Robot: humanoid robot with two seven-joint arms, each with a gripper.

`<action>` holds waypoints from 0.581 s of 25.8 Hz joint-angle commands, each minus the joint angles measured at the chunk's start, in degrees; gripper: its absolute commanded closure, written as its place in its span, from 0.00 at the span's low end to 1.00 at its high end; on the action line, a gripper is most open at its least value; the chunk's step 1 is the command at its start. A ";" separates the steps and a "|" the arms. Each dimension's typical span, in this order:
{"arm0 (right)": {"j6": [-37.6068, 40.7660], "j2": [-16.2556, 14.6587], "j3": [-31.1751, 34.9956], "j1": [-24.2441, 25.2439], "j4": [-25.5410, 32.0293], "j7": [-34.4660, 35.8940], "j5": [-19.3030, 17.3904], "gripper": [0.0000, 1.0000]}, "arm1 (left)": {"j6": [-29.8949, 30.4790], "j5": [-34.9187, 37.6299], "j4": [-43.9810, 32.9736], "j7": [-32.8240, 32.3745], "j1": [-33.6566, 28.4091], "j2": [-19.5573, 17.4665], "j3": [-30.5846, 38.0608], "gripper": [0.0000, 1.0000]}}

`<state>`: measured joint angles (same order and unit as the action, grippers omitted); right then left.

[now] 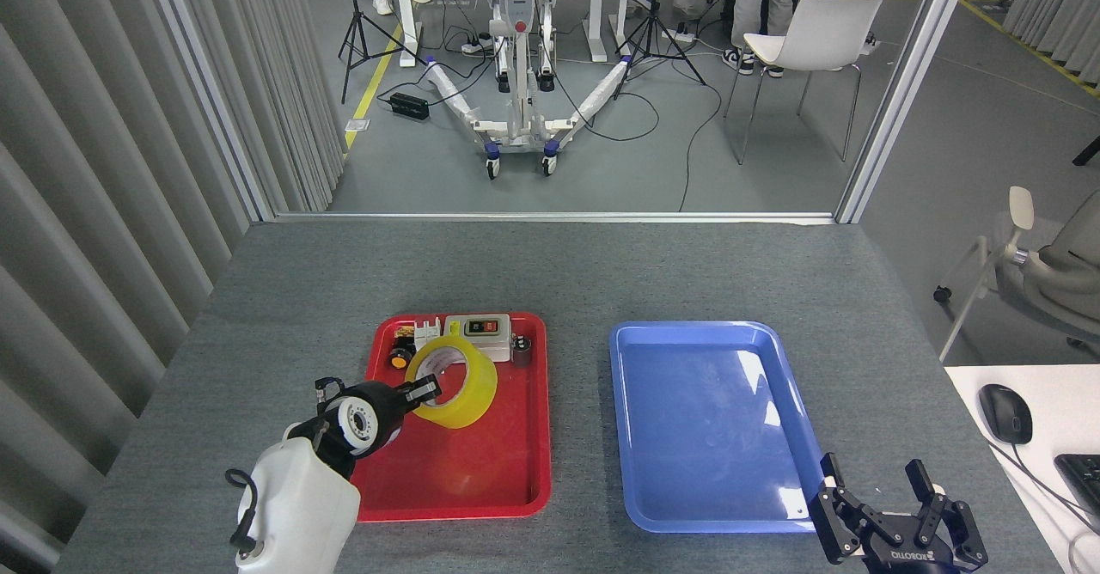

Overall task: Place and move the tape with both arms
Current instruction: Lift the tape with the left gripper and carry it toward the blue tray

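Grey bench point(550, 273): tape point(453, 382) is pinched by left gripper point(421, 393), tilted above red tray point(481, 505); a rim-only pinch could slip. Right gripper point(894, 505) is spread.

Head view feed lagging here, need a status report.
Left tool shut on translucent yellow packing tape roll, tilted above red tray. Right tool open, idle. Blue tray unobstructed.
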<state>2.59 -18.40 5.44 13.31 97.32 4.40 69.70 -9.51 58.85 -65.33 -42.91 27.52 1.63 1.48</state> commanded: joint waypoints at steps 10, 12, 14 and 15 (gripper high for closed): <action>-0.39 -4.10 -4.12 0.40 0.41 8.08 -0.71 0.00 | 24.37 -50.32 -18.17 -12.28 -17.49 -0.31 4.76 0.93; 0.66 -4.01 -5.17 0.48 0.41 13.62 -0.88 0.00 | 25.33 -51.47 -18.96 -12.81 -20.31 0.30 3.36 0.93; 2.68 -4.36 -5.61 0.48 0.06 15.20 -2.11 0.00 | 27.18 -52.08 -18.87 -12.72 -21.10 0.39 -1.21 0.93; 4.27 -4.80 -5.87 0.48 -0.20 15.20 -3.61 0.00 | 27.97 -52.17 -18.96 -12.72 -21.63 0.39 -2.79 0.93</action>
<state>4.15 -22.60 0.35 13.76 97.54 16.84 68.11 16.10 8.28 -83.70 -54.85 8.03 1.79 2.92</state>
